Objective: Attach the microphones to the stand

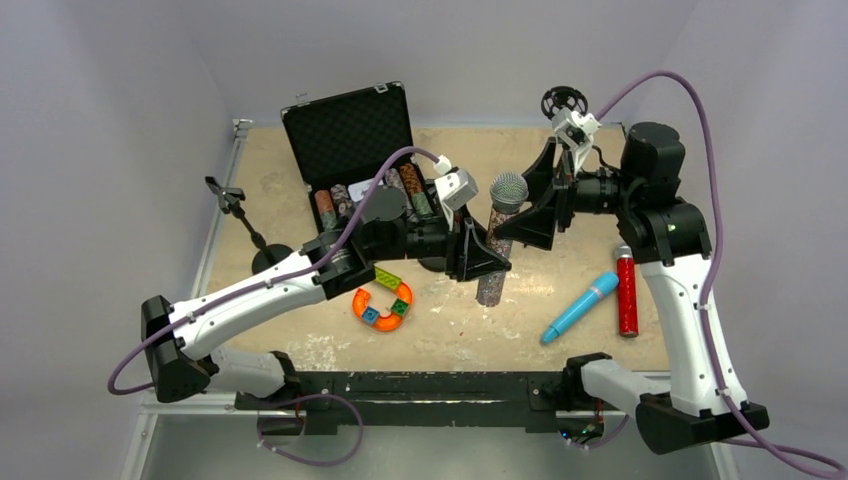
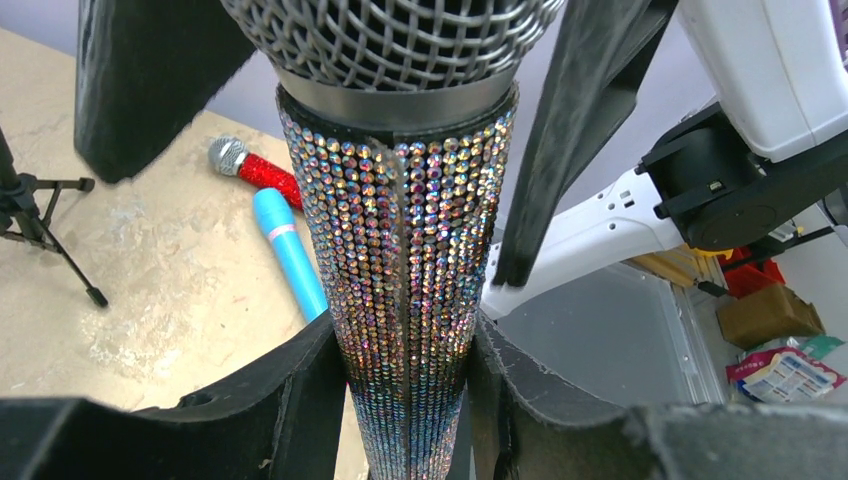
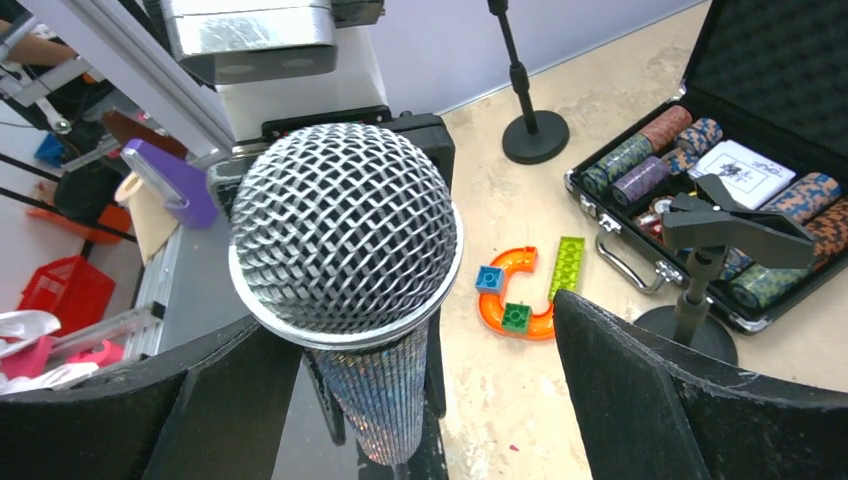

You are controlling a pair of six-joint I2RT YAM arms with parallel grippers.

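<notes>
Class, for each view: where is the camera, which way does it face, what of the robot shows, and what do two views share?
Top: above and behind, looking down at the table; left arm, right arm show.
Left wrist: looks along the left pincer, shut on the glitter mic; right arm behind.
Right wrist: looks past the open right pincer onto that mic's head.
Shared: both wrists see the mic.

The top camera is looking down over the whole table (image 1: 460,335); both wrist cameras are crowding close on the silver-pink glitter microphone (image 2: 405,300), seemingly from opposite sides.
</notes>
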